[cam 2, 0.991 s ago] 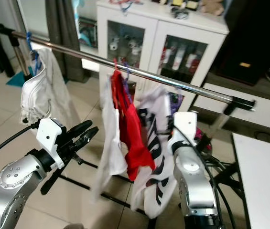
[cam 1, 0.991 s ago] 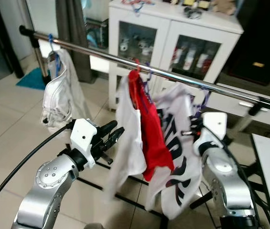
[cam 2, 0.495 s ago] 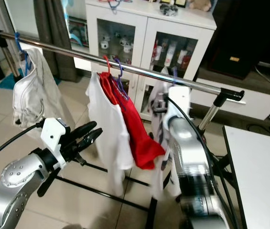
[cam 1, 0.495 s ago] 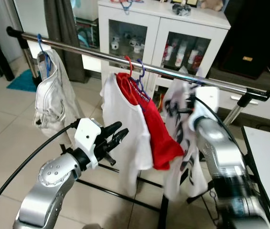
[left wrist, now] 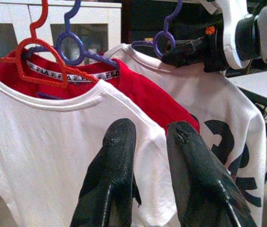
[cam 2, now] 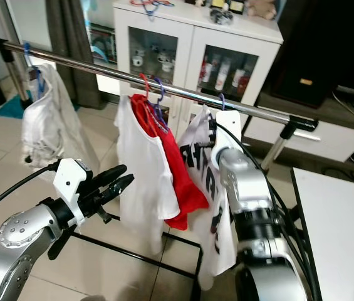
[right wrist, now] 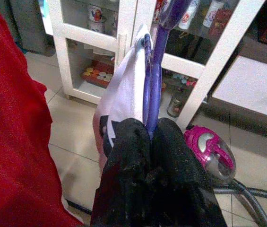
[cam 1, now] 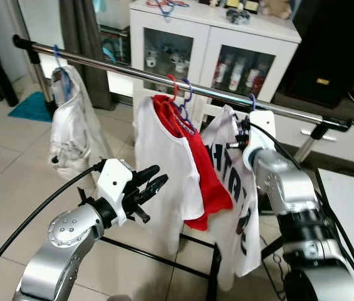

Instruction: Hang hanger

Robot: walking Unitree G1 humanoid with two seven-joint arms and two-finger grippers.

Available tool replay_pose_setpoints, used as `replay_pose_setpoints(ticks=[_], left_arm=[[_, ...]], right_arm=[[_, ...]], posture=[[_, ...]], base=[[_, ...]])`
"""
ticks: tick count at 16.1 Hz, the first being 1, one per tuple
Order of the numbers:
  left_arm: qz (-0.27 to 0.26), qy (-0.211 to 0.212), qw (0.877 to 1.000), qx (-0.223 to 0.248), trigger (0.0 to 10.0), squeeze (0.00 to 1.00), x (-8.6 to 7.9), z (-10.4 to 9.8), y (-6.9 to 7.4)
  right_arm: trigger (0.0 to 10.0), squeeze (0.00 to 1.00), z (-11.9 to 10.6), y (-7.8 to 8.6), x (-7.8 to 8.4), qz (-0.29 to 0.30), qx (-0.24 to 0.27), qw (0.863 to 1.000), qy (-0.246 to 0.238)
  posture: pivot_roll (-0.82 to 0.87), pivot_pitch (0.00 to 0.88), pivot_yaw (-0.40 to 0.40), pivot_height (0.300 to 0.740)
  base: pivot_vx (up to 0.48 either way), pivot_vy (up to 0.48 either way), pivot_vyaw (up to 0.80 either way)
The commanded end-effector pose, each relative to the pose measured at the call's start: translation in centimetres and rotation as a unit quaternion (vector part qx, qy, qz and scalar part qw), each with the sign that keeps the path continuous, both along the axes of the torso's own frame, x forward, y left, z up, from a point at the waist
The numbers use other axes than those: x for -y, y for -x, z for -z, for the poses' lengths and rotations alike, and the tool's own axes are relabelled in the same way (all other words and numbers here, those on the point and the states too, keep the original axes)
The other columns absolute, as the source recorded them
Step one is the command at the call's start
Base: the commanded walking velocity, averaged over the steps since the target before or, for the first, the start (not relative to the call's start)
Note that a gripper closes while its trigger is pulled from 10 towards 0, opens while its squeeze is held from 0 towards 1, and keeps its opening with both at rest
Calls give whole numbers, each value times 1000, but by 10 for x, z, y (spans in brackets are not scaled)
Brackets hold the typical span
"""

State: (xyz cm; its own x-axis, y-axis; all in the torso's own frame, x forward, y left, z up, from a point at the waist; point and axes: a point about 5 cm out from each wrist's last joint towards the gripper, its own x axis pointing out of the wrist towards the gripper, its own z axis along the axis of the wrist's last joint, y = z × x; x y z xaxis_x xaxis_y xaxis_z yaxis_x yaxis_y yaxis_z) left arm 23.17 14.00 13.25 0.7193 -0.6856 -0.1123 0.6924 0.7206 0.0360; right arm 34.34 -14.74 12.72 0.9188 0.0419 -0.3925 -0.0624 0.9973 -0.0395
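At the chrome clothes rail [cam 1: 164, 78]: purple plastic hanger [cam 1: 250, 102] with white printed shirt [cam 1: 233, 188], off the rail a second ago, now hooked over it. Right gripper [cam 1: 244, 133] jaws still clamped on hanger neck; release pending. Left gripper [cam 1: 153, 183] idle, jaws apart.

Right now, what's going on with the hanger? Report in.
Right gripper shut on purple hanger, its hook over the rail. Left gripper open, idle beside the white shirt. Nothing in the way.
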Motion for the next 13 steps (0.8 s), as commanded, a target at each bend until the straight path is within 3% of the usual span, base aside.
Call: replay_pose_setpoints(ticks=[1, 3, 5, 6, 13], left_arm=[[1, 1, 1000, -5, 10000, 0, 1, -1, 1], [-15, 2, 1000, -6, 10000, 0, -1, 2, 2], [-44, -11, 999, -3, 10000, 0, -4, 7, 0], [-56, -10, 998, 0, 10000, 0, -4, 7, 0], [-60, -10, 998, 0, 10000, 0, -4, 7, 0]], right_arm=[[10000, 1000, 11, 12, 8, -8, -10, 1000, 1], [10000, 1000, -3, 22, 8, -38, 56, 998, 1], [10000, 1000, -15, 55, 10, -68, 118, 987, -79], [10000, 1000, -20, 81, 16, -68, 152, 980, -112], [10000, 1000, -20, 86, 17, -69, 157, 978, -115]], posture=[[143, 0, -97, 740], [137, 0, -95, 740], [128, 0, -89, 740], [111, 0, -75, 740], [108, 0, -71, 740]], base=[[0, 0, 0], [0, 0, 0], [0, 0, 0], [0, 0, 0], [0, 0, 0]])
